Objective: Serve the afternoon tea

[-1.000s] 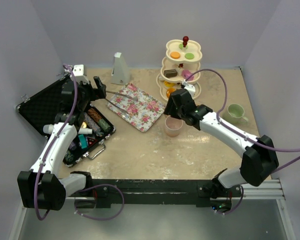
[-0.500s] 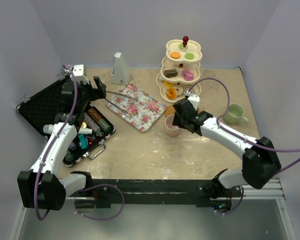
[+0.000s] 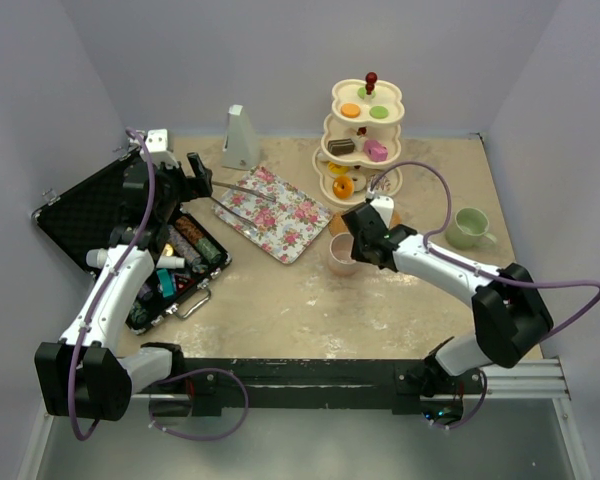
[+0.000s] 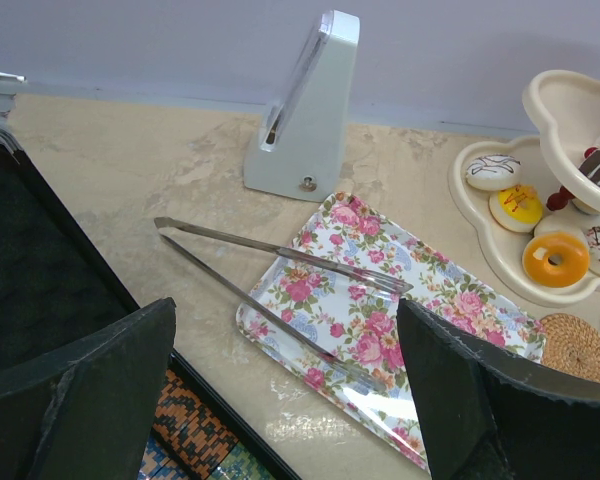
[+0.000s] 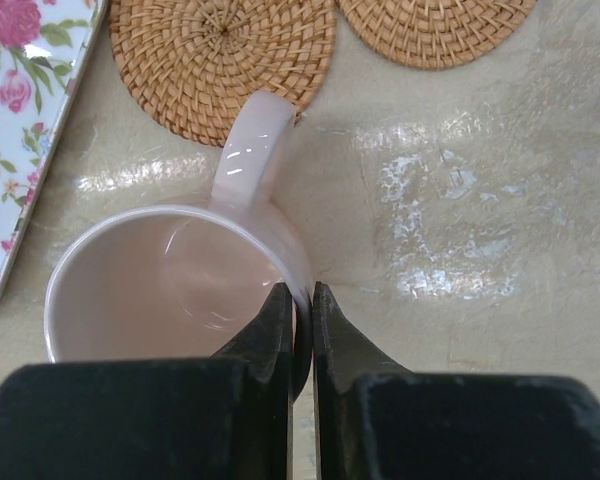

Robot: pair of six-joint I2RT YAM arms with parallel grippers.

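The right hand (image 5: 302,300) is closed tight on the rim of the pink mug (image 5: 170,290), at the lower left of its wrist view, with the handle pointing at a woven coaster (image 5: 220,60). The left hand (image 4: 285,335) is spread wide and holds nothing, above the tongs (image 4: 270,270).

The pink mug (image 5: 170,290), lower left in the right wrist view, is pale and glossy; the coasters (image 5: 223,55) above it are tan woven straw. In the left wrist view the tray (image 4: 380,320) is white with pink roses and green leaves, the tongs (image 4: 270,270) silver, the pyramid-shaped object (image 4: 305,110) light grey. In the top view's upper centre the stand (image 3: 396,103) is cream with a dark red knob (image 3: 371,77), one cake (image 3: 341,146) seemingly dark brown; at right, the green mug (image 3: 470,228) is pale; at left, the case (image 3: 80,215) is black
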